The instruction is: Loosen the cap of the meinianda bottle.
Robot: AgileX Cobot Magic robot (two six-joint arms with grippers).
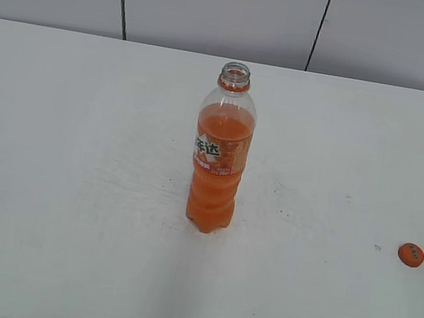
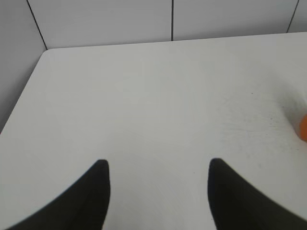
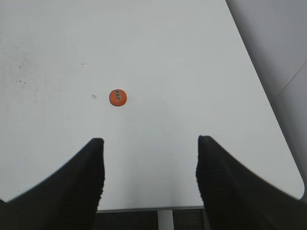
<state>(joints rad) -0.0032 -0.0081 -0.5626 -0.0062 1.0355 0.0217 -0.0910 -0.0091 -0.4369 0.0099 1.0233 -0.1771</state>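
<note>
The meinianda bottle (image 1: pixel 220 156) stands upright in the middle of the white table, its neck open with no cap on it. An orange edge of it shows at the right border of the left wrist view (image 2: pixel 303 127). The orange cap (image 1: pixel 411 254) lies flat on the table at the right, apart from the bottle; it also shows in the right wrist view (image 3: pixel 117 97). My left gripper (image 2: pixel 158 165) is open and empty above bare table. My right gripper (image 3: pixel 148 143) is open and empty, near the table's front edge, short of the cap. Neither gripper shows in the exterior view.
The white table (image 1: pixel 71 185) has small dark specks near the bottle. A grey panelled wall (image 1: pixel 220 7) runs behind it. The table's left corner (image 2: pixel 45 50) and its right edge (image 3: pixel 268 105) are in view.
</note>
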